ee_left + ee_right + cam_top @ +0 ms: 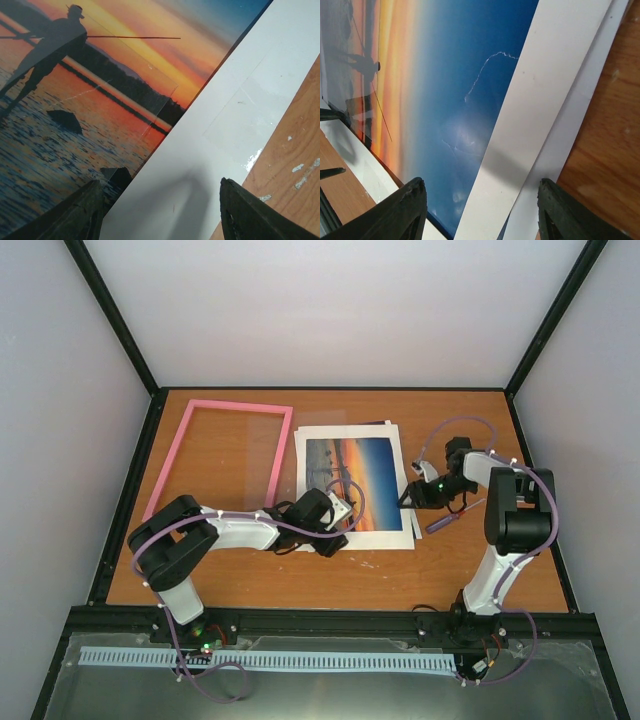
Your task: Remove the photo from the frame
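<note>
Brown wooden table [250,575], pale walls [350,310] enclosing it. Pink frame [222,405] lying far left; photo [348,468] lying just right, on white sheets. Left gripper [342,512] and right gripper [404,500] hovering at photo's edges, fingers spread.

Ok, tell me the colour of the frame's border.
The frame has a pink border, clearest in the top external view.
</note>
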